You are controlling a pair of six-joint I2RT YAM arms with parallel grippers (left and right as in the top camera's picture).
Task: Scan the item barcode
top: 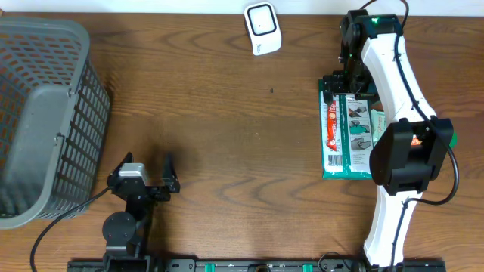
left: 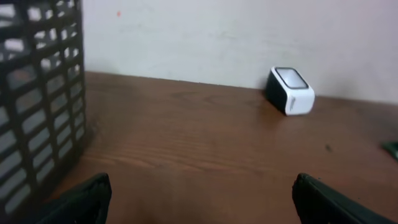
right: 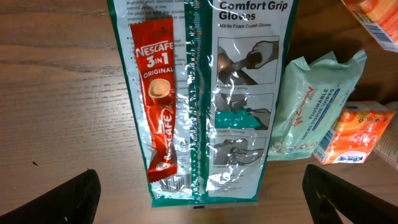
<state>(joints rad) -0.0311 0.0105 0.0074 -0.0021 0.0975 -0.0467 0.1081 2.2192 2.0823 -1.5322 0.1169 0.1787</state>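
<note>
A green glove packet (top: 349, 136) (right: 242, 93) lies flat on the table at the right, with a red Nescafe sachet (right: 158, 93) on top of it. Part of a barcode (right: 177, 182) shows at the packet's near end, just below the sachet. My right gripper (top: 344, 83) (right: 202, 202) hangs open over the packet's far end, a finger on each side and nothing between them. The white scanner (top: 262, 28) (left: 291, 91) stands at the table's far edge. My left gripper (top: 147, 165) (left: 199, 202) is open and empty near the front left.
A grey mesh basket (top: 41, 113) (left: 37, 106) fills the left side, close to my left gripper. Beside the glove packet lie a pale green wipes pack (right: 317, 106) and an orange tissue pack (right: 351, 134). Bare wood lies between the scanner and both arms.
</note>
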